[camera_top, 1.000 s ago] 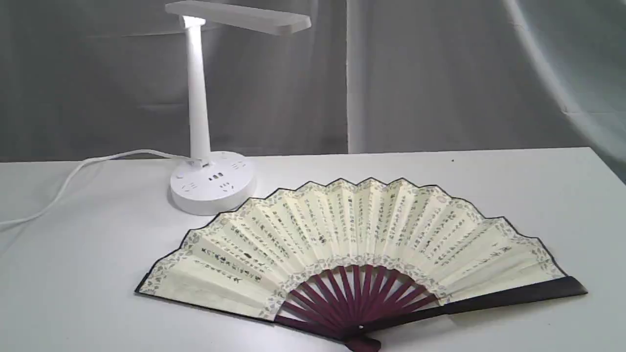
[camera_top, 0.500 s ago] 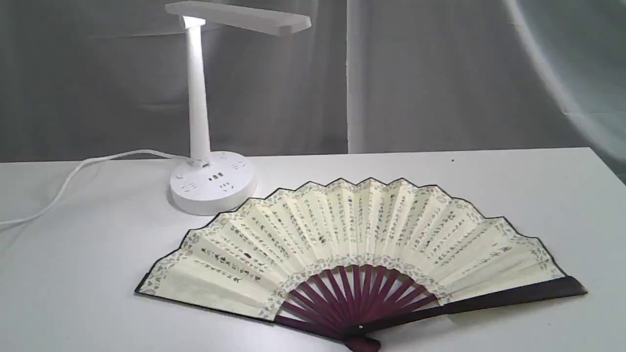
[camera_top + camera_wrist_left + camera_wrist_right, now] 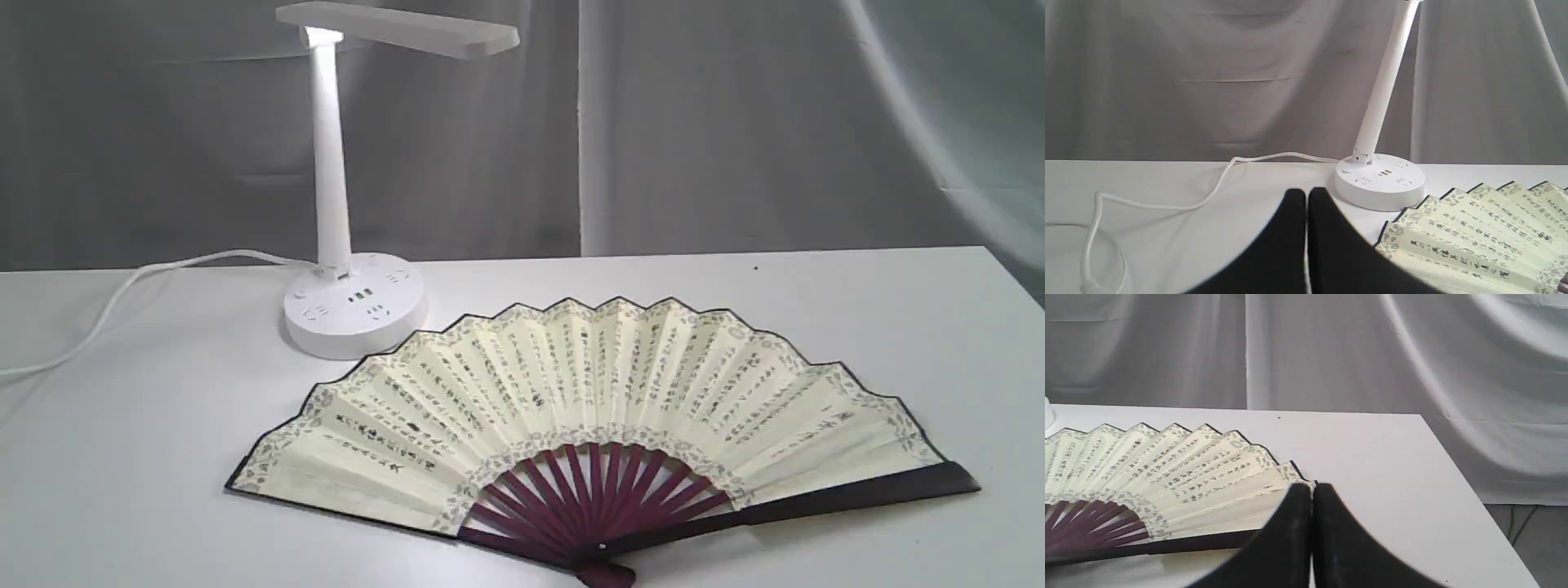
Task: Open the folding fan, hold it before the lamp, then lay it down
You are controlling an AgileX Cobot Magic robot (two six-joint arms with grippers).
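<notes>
The folding fan (image 3: 588, 392) lies spread wide and flat on the white table, cream pleats with black calligraphy, maroon ribs meeting at the pivot near the front edge. Behind its left part stands the white lamp (image 3: 333, 204), its bar head over the table. Neither gripper appears in the exterior view. In the left wrist view my left gripper (image 3: 1306, 194) is shut on nothing, apart from the fan (image 3: 1474, 232) and the lamp base (image 3: 1380, 181). The right wrist view has my right gripper (image 3: 1312, 488) shut and empty, just in front of the fan's (image 3: 1167, 469) dark guard end.
The lamp's white cord (image 3: 122, 298) trails left across the table (image 3: 898, 310) and loops near the left gripper (image 3: 1098, 228). The table's right edge (image 3: 1457, 473) drops off to the floor. Grey cloth hangs behind.
</notes>
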